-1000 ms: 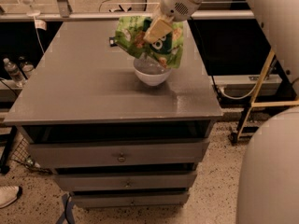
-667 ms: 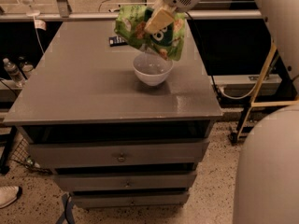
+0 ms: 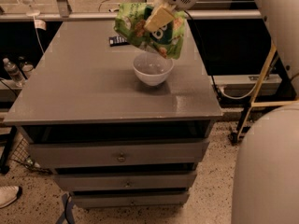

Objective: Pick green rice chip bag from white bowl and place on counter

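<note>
The green rice chip bag (image 3: 140, 27) hangs in the air above the white bowl (image 3: 153, 69), clear of its rim. My gripper (image 3: 158, 18) is shut on the bag's upper middle, with a tan finger (image 3: 160, 17) lying across its front. The bowl stands empty on the right half of the grey counter (image 3: 79, 83). The arm comes down from the top right.
A small black remote-like object (image 3: 119, 40) lies on the counter behind the bowl. The counter tops a grey drawer cabinet (image 3: 119, 155). Bottles (image 3: 14, 71) stand at left. A white robot body (image 3: 271, 167) fills the lower right.
The gripper has lifted the bag up out of the bowl. The bag now hangs higher, and the bowl's inside shows empty.
</note>
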Controlling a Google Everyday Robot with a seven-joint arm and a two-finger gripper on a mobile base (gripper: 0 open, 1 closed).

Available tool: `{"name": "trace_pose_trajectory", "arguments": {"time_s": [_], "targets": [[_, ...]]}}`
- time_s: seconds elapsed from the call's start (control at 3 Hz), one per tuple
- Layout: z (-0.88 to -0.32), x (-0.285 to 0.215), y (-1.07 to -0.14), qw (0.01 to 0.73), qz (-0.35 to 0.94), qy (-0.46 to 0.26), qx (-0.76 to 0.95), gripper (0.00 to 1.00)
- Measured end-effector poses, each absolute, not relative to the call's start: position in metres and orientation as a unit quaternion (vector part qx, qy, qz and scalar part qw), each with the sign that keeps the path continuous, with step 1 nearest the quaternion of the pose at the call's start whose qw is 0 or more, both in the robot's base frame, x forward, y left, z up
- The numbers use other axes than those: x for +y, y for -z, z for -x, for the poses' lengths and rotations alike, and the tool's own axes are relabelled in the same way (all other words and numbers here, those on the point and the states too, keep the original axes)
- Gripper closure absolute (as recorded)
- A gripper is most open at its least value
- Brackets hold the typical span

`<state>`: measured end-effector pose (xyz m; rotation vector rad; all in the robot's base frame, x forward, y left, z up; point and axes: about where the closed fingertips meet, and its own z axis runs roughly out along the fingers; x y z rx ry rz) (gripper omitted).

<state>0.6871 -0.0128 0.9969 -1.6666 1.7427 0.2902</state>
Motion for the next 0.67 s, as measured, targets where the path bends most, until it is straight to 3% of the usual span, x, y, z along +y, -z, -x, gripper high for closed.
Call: {"name": "trace_pose_trajectory", "arguments": {"time_s": [0.67], "targets": [[-0.740,-0.022,-1.045,0.405,0.668,-0.024,0.624,1.00]]}}
